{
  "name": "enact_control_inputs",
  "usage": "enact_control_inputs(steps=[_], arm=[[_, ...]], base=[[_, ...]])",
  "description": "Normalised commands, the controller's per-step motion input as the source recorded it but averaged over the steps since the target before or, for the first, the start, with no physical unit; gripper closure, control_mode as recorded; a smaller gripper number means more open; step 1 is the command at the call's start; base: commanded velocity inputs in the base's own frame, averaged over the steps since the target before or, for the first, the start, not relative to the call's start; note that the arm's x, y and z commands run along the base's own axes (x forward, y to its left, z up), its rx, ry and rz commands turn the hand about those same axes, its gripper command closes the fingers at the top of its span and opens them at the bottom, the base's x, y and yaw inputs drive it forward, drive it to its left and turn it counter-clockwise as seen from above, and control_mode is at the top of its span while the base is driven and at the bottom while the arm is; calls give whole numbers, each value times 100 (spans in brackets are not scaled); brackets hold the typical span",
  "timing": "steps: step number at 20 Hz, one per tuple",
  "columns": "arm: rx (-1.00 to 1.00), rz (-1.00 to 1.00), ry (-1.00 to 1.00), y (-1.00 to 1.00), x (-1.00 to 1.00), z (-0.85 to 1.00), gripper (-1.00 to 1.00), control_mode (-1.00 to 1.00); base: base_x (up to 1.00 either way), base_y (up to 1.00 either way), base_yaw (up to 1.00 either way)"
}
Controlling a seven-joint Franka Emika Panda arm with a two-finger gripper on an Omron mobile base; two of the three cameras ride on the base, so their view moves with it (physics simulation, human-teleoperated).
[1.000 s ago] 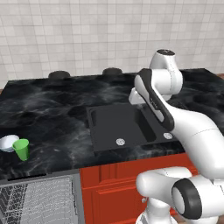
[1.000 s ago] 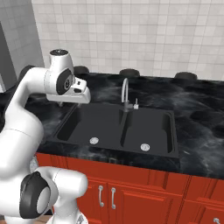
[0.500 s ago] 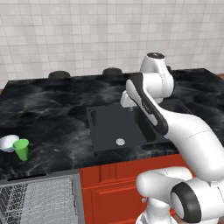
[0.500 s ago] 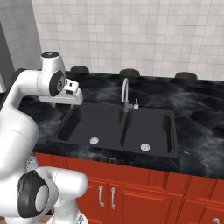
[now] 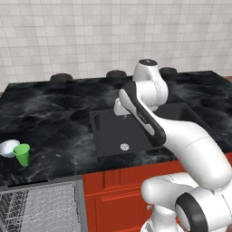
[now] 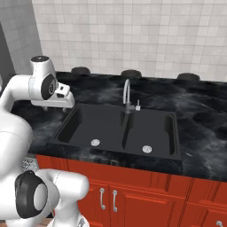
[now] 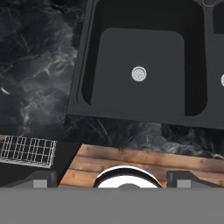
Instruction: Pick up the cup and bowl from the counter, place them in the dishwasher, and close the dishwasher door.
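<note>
Dishwasher point(image 5: 41, 206) at 7 o'clock in the left base view, nearest the base: its door is down and the grey wire rack point(image 5: 38, 209) exposed, so it looks ready to load. Nothing in it that I can see. Red cabinet point(image 5: 115, 192) just beside it at 6.

Cup point(image 5: 21, 154) and bowl point(image 5: 7, 148) sit together at 9 o'clock on the surface point(image 5: 50, 113), near its front edge above the rack, the bowl touching or just behind the cup. Both untouched; neither pick has begun, I'd judge.

Gripper point(image 7: 112, 177) hangs over the black double sink point(image 6: 119, 128), well apart from both items, fingers spread wide and empty. Hand view looks down the sink basin, drain point(image 7: 138, 73) at 12, rack corner at 8. Probably mid-swing toward the cup, hence open.

Beyond: faucet point(image 6: 127, 95) at 12 in the right base view, dark burners point(image 6: 131, 73) along the back, white tiled wall point(image 6: 133, 35) farthest.
</note>
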Motion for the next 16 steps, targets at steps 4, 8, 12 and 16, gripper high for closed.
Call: enact_control_inputs(steps=[4,8,12,16], arm=[[1,0,0,36,0,-11,-100,-100],[0,0,0,38,5,-12,-100,-100],[0,0,0,40,6,-15,-100,-100],[0,0,0,42,5,-14,-100,-100]], base=[[0,0,0],[0,0,0],[0,0,0],[0,0,0]])
